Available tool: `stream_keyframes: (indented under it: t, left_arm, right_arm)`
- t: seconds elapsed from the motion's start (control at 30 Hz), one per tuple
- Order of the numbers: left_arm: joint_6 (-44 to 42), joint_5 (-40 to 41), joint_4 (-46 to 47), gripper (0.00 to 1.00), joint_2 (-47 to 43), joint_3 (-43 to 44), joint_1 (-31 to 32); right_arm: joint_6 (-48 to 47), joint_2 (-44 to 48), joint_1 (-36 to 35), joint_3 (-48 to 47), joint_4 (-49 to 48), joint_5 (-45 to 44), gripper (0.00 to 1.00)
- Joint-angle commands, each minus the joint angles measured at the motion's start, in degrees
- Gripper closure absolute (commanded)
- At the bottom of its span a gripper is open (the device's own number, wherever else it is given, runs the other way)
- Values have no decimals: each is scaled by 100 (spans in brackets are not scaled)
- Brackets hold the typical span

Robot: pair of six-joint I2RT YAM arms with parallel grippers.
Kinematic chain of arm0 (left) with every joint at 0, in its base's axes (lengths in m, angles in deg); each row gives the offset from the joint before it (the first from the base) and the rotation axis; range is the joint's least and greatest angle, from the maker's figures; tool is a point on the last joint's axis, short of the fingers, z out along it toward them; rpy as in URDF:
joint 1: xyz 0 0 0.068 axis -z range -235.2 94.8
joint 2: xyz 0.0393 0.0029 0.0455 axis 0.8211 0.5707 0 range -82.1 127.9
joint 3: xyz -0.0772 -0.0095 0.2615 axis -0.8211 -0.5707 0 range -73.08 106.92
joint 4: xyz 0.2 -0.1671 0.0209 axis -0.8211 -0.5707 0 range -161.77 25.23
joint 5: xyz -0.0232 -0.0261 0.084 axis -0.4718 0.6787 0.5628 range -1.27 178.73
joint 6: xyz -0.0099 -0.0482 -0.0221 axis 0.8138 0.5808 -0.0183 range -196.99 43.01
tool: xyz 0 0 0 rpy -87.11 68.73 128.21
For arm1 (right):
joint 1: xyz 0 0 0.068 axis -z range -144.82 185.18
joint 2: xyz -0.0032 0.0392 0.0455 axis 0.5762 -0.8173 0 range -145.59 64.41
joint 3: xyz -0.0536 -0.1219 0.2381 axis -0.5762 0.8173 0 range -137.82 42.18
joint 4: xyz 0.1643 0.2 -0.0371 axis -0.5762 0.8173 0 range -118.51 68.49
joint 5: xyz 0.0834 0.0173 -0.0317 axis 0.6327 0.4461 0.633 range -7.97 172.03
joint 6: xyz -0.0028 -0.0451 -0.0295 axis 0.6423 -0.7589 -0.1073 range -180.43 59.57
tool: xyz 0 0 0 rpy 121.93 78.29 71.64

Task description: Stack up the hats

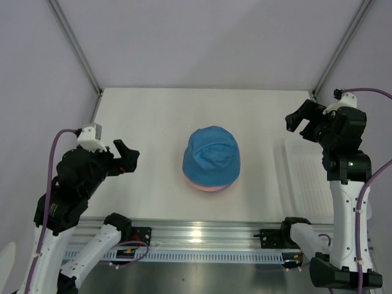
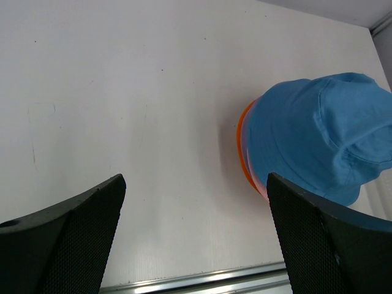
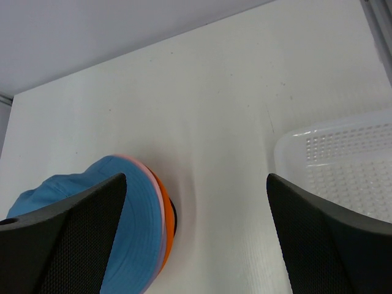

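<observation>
- Two arms hover nearest: left gripper (image 1: 127, 157) and right gripper (image 1: 298, 124), both spread wide, holding nothing.
- Mid-table (image 1: 153, 122), the blue hat (image 1: 211, 154) tops a stack, with the pink hat (image 1: 208, 188) and orange hat (image 2: 244, 153) rims showing beneath.
- A white basket (image 1: 306, 177) lies to the right.

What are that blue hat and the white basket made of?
The blue hat looks like soft matte cloth, perhaps cotton: it shows stitched seams and creases. The white basket seems to be moulded plastic, slightly glossy, with rows of small perforations.
</observation>
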Motion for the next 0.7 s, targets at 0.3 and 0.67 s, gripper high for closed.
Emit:
stream_keyframes:
  t: [0.3,0.67]
  left_arm:
    - [131,160,84,0,-63,82,4]
    - [184,555,383,0,333,258,4]
  right_arm:
    - [-56,-155,30,72,-110,-50,0]
    - [-73,-84,30,468,-374,73,1]
